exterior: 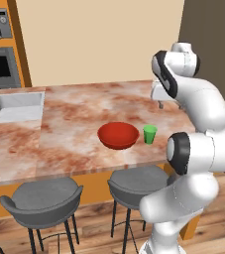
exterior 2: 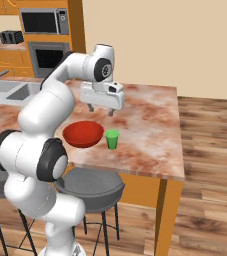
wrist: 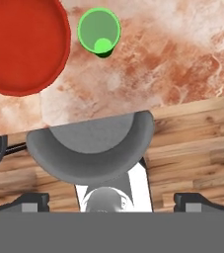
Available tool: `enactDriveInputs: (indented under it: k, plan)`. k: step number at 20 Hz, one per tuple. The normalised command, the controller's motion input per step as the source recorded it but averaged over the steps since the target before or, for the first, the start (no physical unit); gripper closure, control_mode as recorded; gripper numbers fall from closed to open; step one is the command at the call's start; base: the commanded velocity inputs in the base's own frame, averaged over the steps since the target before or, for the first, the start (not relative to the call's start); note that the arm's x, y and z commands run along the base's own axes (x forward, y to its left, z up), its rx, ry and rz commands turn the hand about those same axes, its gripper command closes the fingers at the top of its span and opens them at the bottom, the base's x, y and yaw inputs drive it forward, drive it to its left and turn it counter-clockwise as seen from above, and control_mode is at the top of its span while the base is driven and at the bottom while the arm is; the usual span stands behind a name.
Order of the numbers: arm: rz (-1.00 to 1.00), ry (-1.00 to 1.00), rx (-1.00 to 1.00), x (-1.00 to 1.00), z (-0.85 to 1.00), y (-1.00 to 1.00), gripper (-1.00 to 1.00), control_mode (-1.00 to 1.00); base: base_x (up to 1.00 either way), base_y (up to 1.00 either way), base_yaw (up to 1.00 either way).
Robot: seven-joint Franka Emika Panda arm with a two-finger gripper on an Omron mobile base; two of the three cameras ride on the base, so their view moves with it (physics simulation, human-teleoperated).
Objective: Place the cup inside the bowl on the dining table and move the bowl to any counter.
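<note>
Near the front edge of the marbled surface of the dining island, the red bowl sits upright with the small green cup standing just beside it on its right, apart from it and empty. Above and behind them the hand hangs in the air with its fingers spread wide and nothing between them, pointing down at the surface. Two grey stools stand under the edge below the bowl, and a grey sink is set into the top farther left.

Hand open, aloft, pointing down
</note>
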Motion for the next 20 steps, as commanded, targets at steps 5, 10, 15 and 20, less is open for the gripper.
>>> enactDriveInputs:
  k: [5, 10, 15, 20]
  plan:
    - [-0.04, 0.03, 0.00, 0.20, -0.02, 0.00, -1.00, -1.00, 0.00, 0.00, 0.00]
    - [0.00, 0.01, 0.00, 0.01, 0.00, -0.14, -1.00, -1.00, 0.00, 0.00, 0.00]
    - [0.00, 0.01, 0.00, 0.09, 0.00, -0.18, -1.00, -1.00, 0.00, 0.00, 0.00]
    - [0.00, 0.00, 0.00, 0.11, 0.00, -0.21, -1.00, -1.00, 0.00, 0.00, 0.00]
